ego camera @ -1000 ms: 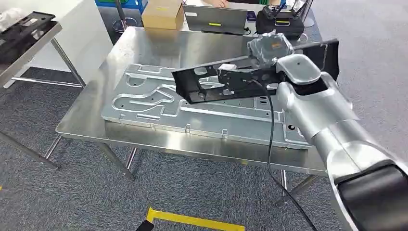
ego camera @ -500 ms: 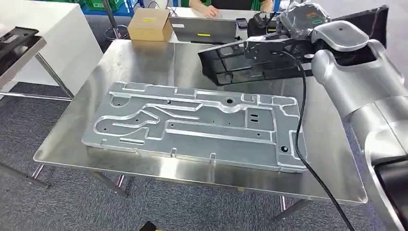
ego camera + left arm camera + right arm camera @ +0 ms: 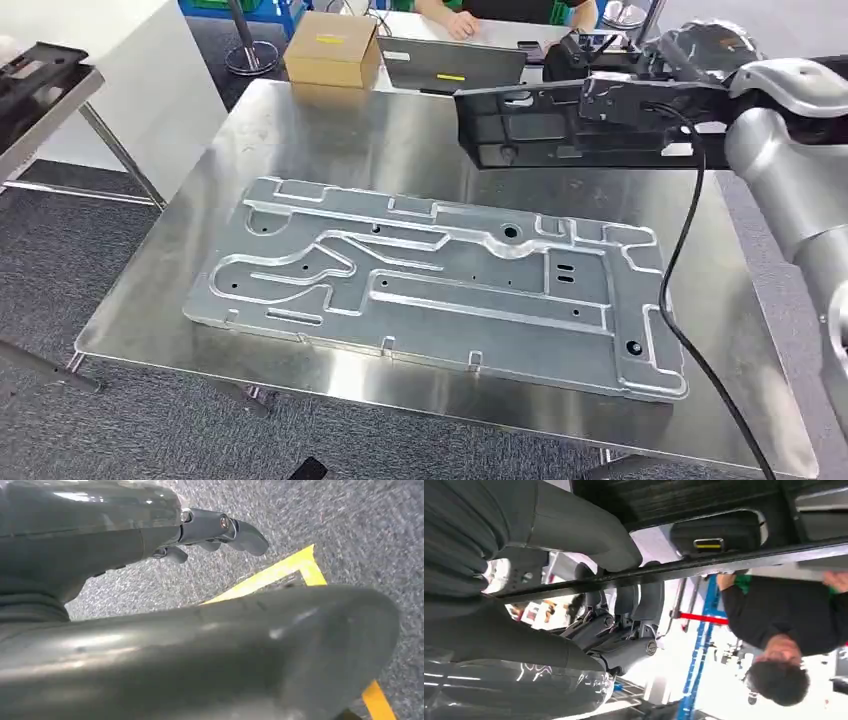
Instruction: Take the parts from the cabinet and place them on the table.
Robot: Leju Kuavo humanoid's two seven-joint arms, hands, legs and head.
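Note:
My right hand (image 3: 690, 55) grips a long black plastic part (image 3: 560, 125) and holds it level above the far right of the steel table (image 3: 300, 125). In the right wrist view the thumb (image 3: 574, 525) and fingers (image 3: 639, 600) clamp the edge of the black part (image 3: 704, 562). A large silver stamped metal plate (image 3: 440, 275) lies flat across the middle of the table, below and in front of the held part. My left hand (image 3: 215, 530) hangs over grey carpet with its fingers curled, holding nothing.
A cardboard box (image 3: 330, 48) and a laptop (image 3: 450, 65) sit at the table's far edge, where a person (image 3: 470, 15) is seated. A grey cart (image 3: 40, 85) with black parts stands at the left. Yellow floor tape (image 3: 300, 570) marks the carpet.
The camera has shifted, so the whole scene moved. My right hand has carried the black part farther from me and to the right, and it now lies more level above the table's far side.

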